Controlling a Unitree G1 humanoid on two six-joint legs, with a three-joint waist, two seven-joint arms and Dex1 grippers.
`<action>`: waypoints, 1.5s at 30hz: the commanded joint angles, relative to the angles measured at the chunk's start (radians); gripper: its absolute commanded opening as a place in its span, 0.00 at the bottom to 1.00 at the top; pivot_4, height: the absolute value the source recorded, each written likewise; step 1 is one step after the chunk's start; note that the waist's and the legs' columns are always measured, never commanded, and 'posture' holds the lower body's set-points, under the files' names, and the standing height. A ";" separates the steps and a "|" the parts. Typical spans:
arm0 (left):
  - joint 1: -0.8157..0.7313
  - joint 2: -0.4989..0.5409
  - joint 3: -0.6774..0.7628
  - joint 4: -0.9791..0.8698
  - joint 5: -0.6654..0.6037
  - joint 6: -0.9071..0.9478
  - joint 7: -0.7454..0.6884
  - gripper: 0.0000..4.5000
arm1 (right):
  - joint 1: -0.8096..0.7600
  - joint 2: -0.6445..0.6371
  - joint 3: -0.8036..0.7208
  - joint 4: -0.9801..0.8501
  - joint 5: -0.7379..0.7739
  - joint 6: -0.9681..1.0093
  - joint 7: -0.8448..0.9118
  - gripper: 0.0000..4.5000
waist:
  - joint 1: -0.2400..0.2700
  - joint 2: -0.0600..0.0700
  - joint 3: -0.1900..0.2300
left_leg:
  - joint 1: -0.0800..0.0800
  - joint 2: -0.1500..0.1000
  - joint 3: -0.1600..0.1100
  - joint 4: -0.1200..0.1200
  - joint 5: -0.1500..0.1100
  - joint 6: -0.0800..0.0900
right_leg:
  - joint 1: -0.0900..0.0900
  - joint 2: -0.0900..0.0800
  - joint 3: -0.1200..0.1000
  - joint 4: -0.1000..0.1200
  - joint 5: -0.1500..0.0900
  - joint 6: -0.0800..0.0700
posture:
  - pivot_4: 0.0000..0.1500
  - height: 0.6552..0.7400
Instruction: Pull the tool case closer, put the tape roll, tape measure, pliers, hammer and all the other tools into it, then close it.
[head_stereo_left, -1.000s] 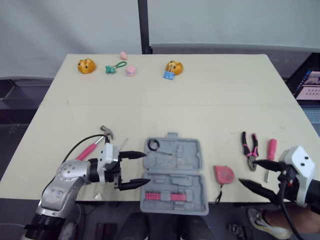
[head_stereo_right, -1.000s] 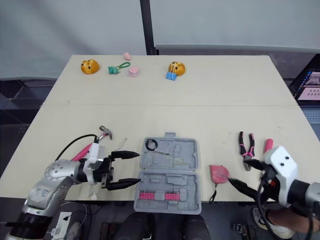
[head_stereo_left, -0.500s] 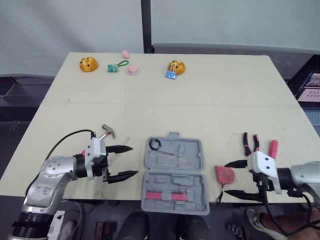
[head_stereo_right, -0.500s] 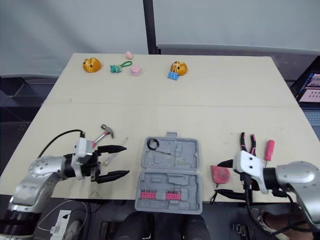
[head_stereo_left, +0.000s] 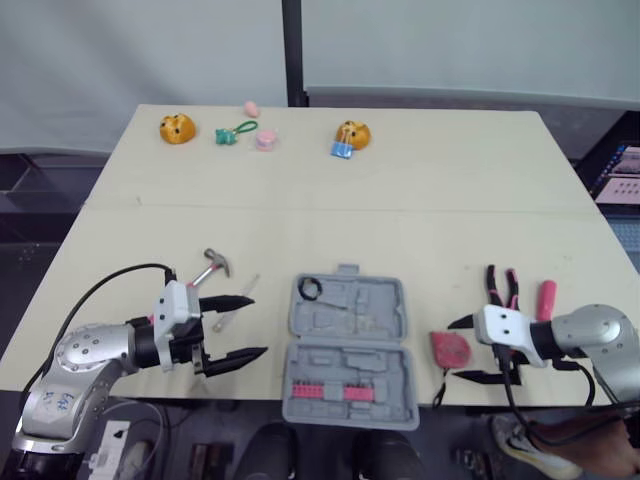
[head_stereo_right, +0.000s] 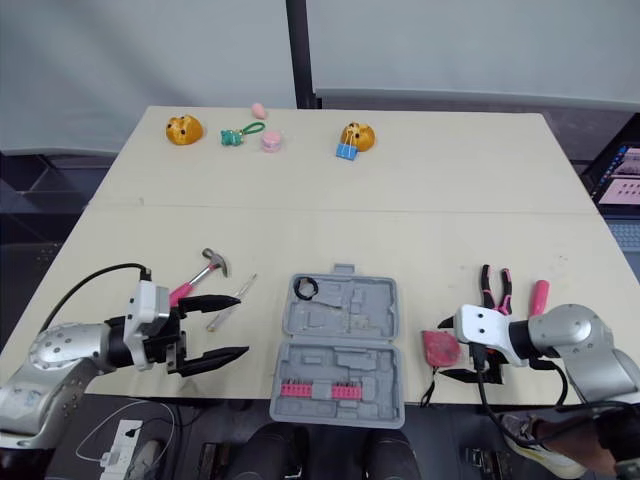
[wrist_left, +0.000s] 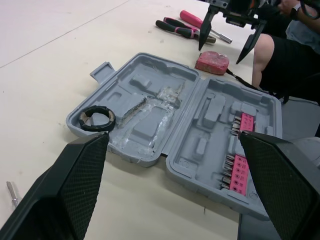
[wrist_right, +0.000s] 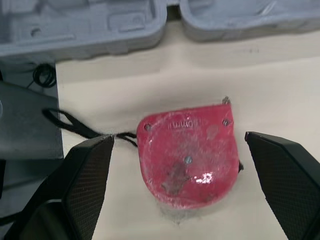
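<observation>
Grey plastic is sitting between my two grippers: one tool case is lying wide open on the table, just past the tips of the left gripper. That gripper's fingers are spread and gripping nothing. Crowding that side, one hammer is lying just behind the farther finger. One thin metal tool is lying beneath that finger's tip.

On the other side, the right gripper is hanging with its fingers apart, straddling the one red tape measure. It is lying flat on the table between them, and I can't tell whether either finger is touching it. Just beyond those fingers, one pair of pliers and one pink-handled screwdriver are lying side by side.

Inside the case, one black tape roll is sitting in a corner of the far half, and two pink racks of bits are lining the near half.

Well past both grippers, two orange toys are resting at the table's far edge.
</observation>
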 joint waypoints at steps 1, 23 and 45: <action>0.004 0.005 0.018 -0.036 -0.019 0.002 0.010 1.00 | -0.021 -0.006 0.000 0.013 -0.008 -0.002 -0.008 0.99 | 0.000 0.000 0.000 | 0.000 0.000 0.000 0.000 0.000 0.000 | 0.000 0.000 0.000 0.000 0.000 0.000 | 1.00 0.15; 0.067 0.057 0.041 -0.026 -0.058 -0.022 -0.119 1.00 | -0.031 0.028 0.022 0.088 -0.036 -0.030 -0.033 0.99 | -0.001 0.000 0.000 | 0.000 0.000 0.000 0.001 0.000 0.000 | 0.000 0.000 0.000 0.001 0.000 0.000 | 1.00 0.15; 0.080 0.045 0.043 0.020 -0.045 -0.188 -0.215 1.00 | -0.047 0.060 0.020 0.105 -0.035 0.029 -0.057 0.99 | -0.001 0.000 0.000 | 0.000 0.000 0.000 0.001 0.000 0.000 | -0.001 0.000 0.000 0.002 0.000 0.000 | 1.00 0.15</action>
